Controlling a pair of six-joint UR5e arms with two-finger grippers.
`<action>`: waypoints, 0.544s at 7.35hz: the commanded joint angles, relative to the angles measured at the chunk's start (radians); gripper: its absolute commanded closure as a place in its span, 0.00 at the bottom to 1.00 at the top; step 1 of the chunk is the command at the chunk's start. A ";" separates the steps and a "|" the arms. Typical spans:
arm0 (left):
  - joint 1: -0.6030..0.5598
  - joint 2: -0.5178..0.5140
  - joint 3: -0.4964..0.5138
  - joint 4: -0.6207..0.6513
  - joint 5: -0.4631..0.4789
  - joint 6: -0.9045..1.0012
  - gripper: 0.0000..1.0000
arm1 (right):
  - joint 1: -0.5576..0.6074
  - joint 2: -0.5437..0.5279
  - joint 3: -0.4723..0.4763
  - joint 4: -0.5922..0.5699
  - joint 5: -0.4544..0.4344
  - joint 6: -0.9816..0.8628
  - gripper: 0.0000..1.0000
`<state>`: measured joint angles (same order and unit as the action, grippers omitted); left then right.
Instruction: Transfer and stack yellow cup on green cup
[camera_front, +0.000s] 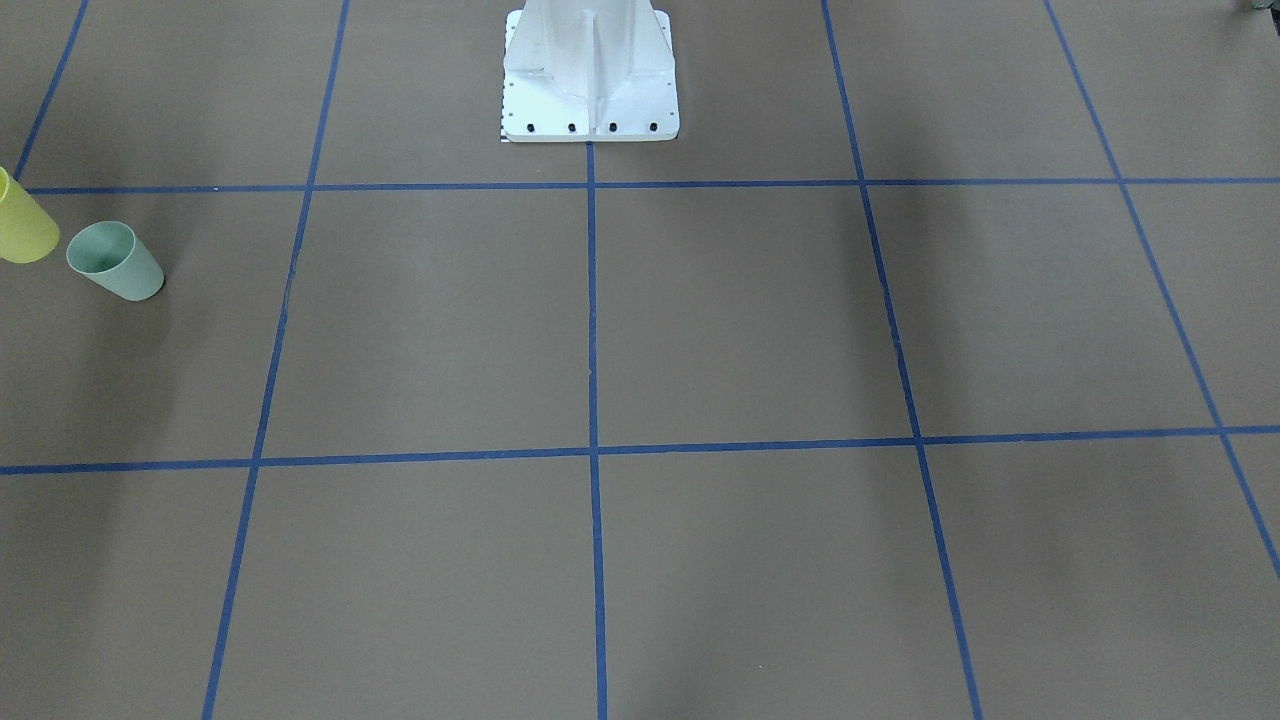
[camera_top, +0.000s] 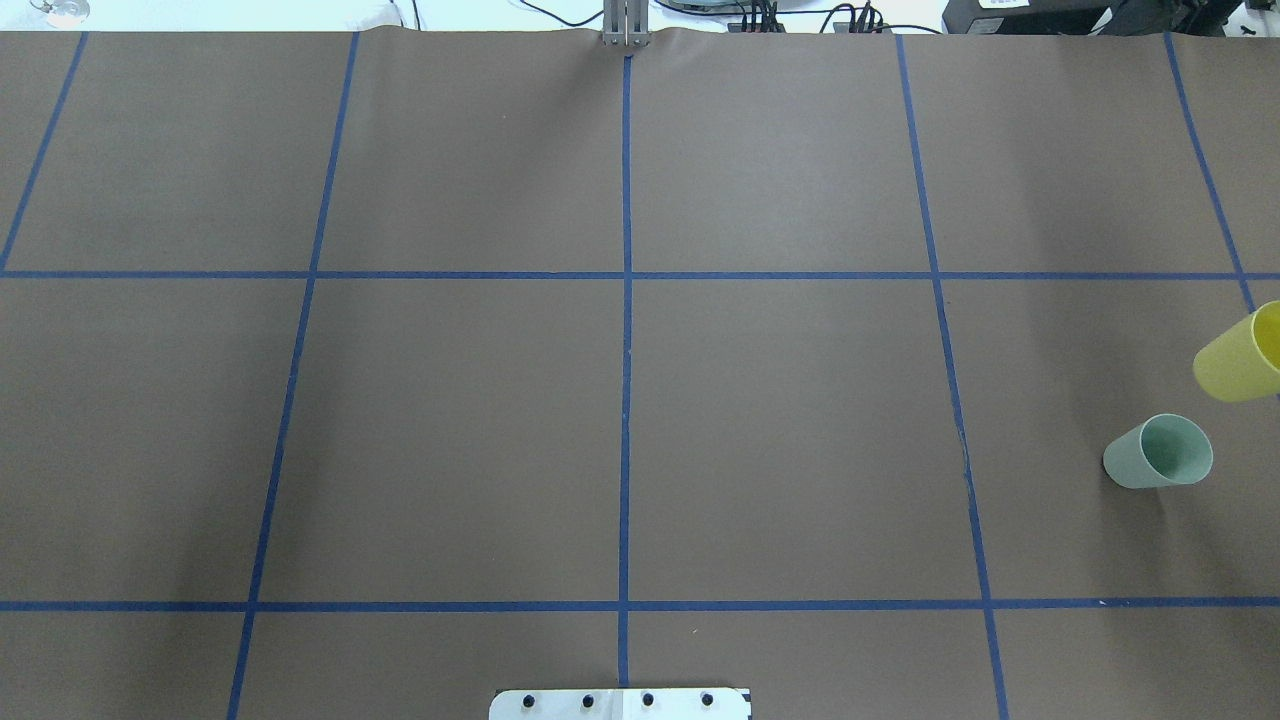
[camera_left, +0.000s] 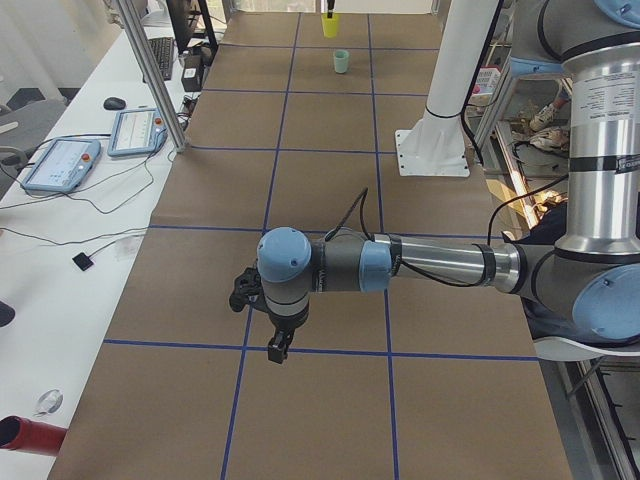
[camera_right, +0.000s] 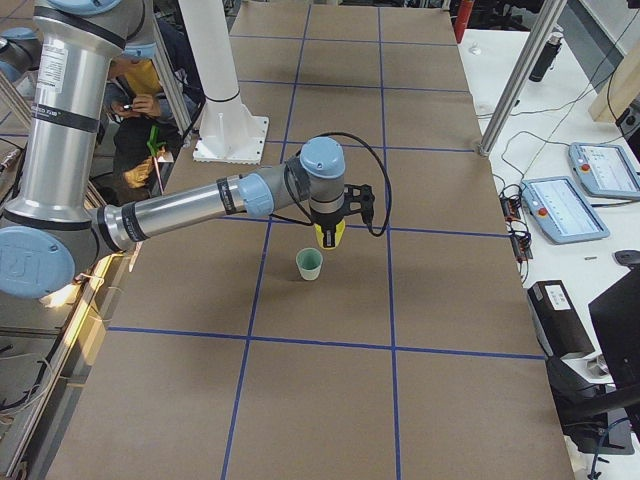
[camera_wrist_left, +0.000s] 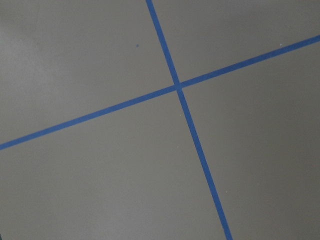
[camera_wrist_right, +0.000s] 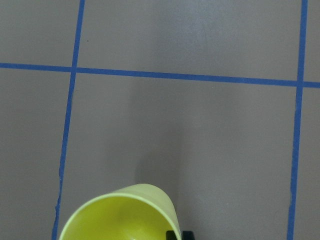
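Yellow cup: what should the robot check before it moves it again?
1. Yellow cup is in the right gripper: ok, it hangs under the gripper.
2. Grip is tight enough: cannot tell, only a bit of one finger shows in the right wrist view.
3. Green cup stands upright with its mouth up: ok.
4. Green cup is empty inside: ok, nothing shows in it from overhead.
5. Yellow cup is right over the green cup: not ok, it is off to one side.
6. Left gripper is out of the way: ok, it is far from both cups.
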<state>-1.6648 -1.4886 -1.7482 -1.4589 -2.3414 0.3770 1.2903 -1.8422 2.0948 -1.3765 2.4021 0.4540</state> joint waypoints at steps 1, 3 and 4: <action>-0.001 0.001 -0.001 -0.004 -0.006 -0.001 0.00 | -0.110 -0.110 -0.080 0.363 -0.032 0.196 1.00; 0.000 0.001 -0.001 -0.008 -0.006 -0.001 0.00 | -0.114 -0.112 -0.105 0.376 -0.067 0.198 1.00; 0.000 0.001 -0.001 -0.008 -0.006 0.000 0.00 | -0.115 -0.112 -0.114 0.376 -0.067 0.199 1.00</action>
<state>-1.6646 -1.4884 -1.7487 -1.4660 -2.3469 0.3762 1.1792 -1.9517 1.9941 -1.0105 2.3430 0.6481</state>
